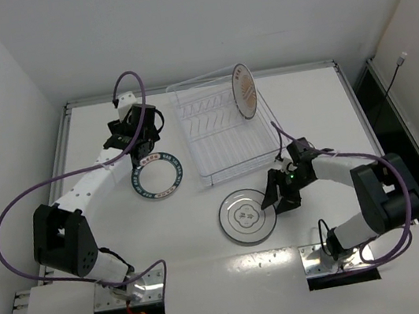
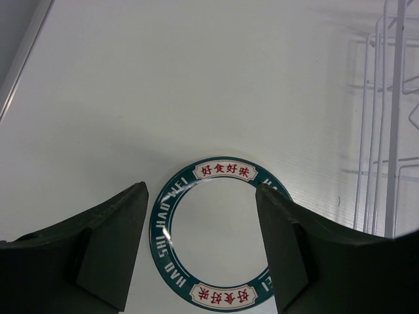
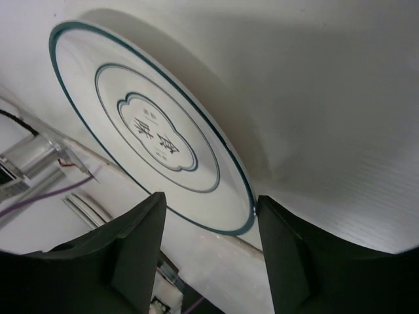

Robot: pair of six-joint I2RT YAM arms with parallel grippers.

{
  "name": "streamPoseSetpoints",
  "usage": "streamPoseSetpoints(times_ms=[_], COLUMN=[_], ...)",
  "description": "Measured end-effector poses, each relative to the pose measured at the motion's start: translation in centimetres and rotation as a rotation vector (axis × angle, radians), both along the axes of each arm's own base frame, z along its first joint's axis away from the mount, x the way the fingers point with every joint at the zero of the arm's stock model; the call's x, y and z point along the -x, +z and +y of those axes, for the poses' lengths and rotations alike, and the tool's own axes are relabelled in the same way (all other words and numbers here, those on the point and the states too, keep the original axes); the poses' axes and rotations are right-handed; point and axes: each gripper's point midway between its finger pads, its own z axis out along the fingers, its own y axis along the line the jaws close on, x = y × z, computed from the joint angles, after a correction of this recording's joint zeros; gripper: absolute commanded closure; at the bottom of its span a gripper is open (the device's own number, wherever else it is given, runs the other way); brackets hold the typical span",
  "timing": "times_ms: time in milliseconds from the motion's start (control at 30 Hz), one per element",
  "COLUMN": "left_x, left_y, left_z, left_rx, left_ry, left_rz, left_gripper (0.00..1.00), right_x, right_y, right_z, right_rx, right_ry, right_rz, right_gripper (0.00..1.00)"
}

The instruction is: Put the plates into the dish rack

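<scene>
As seen from above: orange-centred plate [image 1: 244, 92] up on edge in the rack [image 1: 221, 151], far right corner. Other two plates flat on the worktop [image 1: 313, 109], outside the rack.

Teal-rimmed plate [image 1: 138, 180] just left of the rack's near left corner. Same teal-rimmed plate [image 2: 226, 170] in the left wrist view, with red characters on white panels and white lettering round the rim. Rack wires [image 2: 386, 131] at that view's right edge.

Glass plate [image 1: 245, 217] just in front of the rack's near edge, not touching it. Close up, glass plate [image 3: 157, 131] with thin dark ring lines and a cloud-shaped motif in the middle.

Left hand [image 1: 142, 145] above the teal-rimmed plate's far edge. Left hand [image 2: 201, 190] spread wide, gripping nothing, plate rim visible below the gap. Contact with plate: can't tell.

Right hand [image 1: 273, 198] at the glass plate's right edge. Right hand [image 3: 211, 199] also spread open, with the plate's rim running across the gap between the fingers. Not clamped on it. Touching or just clear of the rim: can't tell.
</scene>
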Motion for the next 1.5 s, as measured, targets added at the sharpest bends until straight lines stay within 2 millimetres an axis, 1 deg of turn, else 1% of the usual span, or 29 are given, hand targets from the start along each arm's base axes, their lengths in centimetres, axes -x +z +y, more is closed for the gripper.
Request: streamPoseSetpoints(times_ms=[33,167,200,267,300,367,433,467,500,567,600,633,733,867,1067,1267,1367,1500], left_x=[0.0,0.0,0.0,0.0,0.0,0.1,0.1,0.1,0.1,0.1,0.1,0.1,0.1,0.1,0.1,0.1,0.1,0.1], left_y=[0.0,0.0,0.0,0.0,0.0,-0.1,-0.1,-0.1,-0.1,-0.1,-0.1,-0.1,-0.1,-0.1,-0.2,-0.3,-0.3,-0.3], left_z=[0.0,0.0,0.0,0.0,0.0,0.0,0.0,0.0,0.1,0.1,0.1,0.1,0.1,0.1,-0.1,-0.4,-0.4,-0.4], left_rx=[0.0,0.0,0.0,-0.001,-0.001,-0.002,-0.002,-0.003,-0.003,-0.004,-0.005,-0.006,-0.006,-0.004,0.009,0.019,0.019,0.019], left_ry=[0.0,0.0,0.0,0.001,0.0,0.0,0.0,0.0,0.001,0.002,0.003,0.003,0.004,0.001,-0.003,-0.011,-0.011,-0.011], left_rz=[0.0,0.0,0.0,0.001,0.002,0.003,0.005,0.006,0.006,0.006,0.006,0.006,0.005,0.006,0.007,0.009,0.009,0.009], left_gripper=[0.36,0.36,0.36,0.36,0.36,0.36,0.36,0.36,0.36,0.36,0.36,0.36,0.36,0.36,0.36,0.36,0.36,0.36], right_x=[0.0,0.0,0.0,0.0,0.0,0.0,0.0,0.0,0.0,0.0,0.0,0.0,0.1,1.4,3.1,2.1,2.4,2.7], right_y=[0.0,-0.1,0.0,0.0,0.0,0.0,-0.1,-0.1,-0.1,-0.1,-0.2,-0.2,-0.2,-0.3,-0.6,0.3,-0.1,-0.9], right_z=[0.0,0.2,0.2,0.2,0.2,0.2,0.2,0.2,0.2,0.1,0.0,-0.1,-0.3,-0.5,-0.2,0.6,1.1,1.3], right_rx=[-0.002,-0.016,-0.017,-0.021,-0.022,-0.023,-0.022,-0.021,-0.02,-0.011,-0.005,0.003,0.017,0.016,-0.026,-0.07,-0.083,-0.057], right_ry=[0.005,0.027,0.029,0.035,0.037,0.041,0.044,0.046,0.049,0.053,0.054,0.055,0.049,0.014,-0.128,-0.251,-0.303,-0.339], right_rz=[-0.003,-0.008,-0.011,-0.013,-0.013,-0.014,-0.015,-0.015,-0.015,-0.016,-0.017,-0.019,-0.037,-0.039,-0.054,-0.101,-0.083,-0.049], right_gripper=[0.56,0.7,0.77,0.83,0.88,0.92,0.92,0.89,0.81,0.72,0.61,0.57,0.51,0.51,0.51,0.54,0.56,0.6])
